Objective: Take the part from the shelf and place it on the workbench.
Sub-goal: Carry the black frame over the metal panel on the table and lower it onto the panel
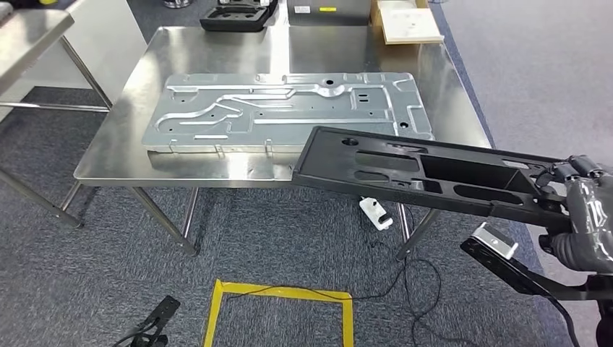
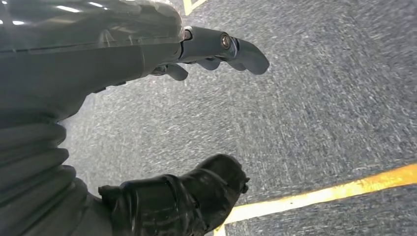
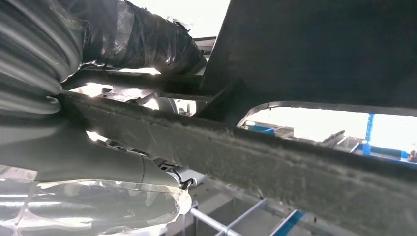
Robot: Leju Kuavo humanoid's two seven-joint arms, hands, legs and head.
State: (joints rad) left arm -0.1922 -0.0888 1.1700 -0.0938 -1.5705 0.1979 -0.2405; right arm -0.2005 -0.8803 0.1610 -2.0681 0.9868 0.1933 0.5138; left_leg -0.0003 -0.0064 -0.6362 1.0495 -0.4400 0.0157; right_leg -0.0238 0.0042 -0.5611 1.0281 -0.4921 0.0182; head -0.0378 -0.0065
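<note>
A long black moulded part (image 1: pixel 426 173) with several recesses hangs in the air, its far end over the middle of the steel workbench's front edge. My right hand (image 1: pixel 585 217) grips its near end at the right edge of the head view. In the right wrist view the part's dark edge (image 3: pixel 275 152) runs across the picture, with the hand's fingers (image 3: pixel 142 34) wrapped over it. My left hand (image 2: pixel 216 49) hangs above the grey carpet, its fingers apart and holding nothing.
A large silver stamped metal panel (image 1: pixel 289 112) covers most of the workbench. At the table's far end lie another black part (image 1: pixel 235 16) and a cardboard box (image 1: pixel 407 22). A yellow tape square (image 1: pixel 282 311) marks the carpet. A white power strip (image 1: pixel 376 212) and cable lie under the table.
</note>
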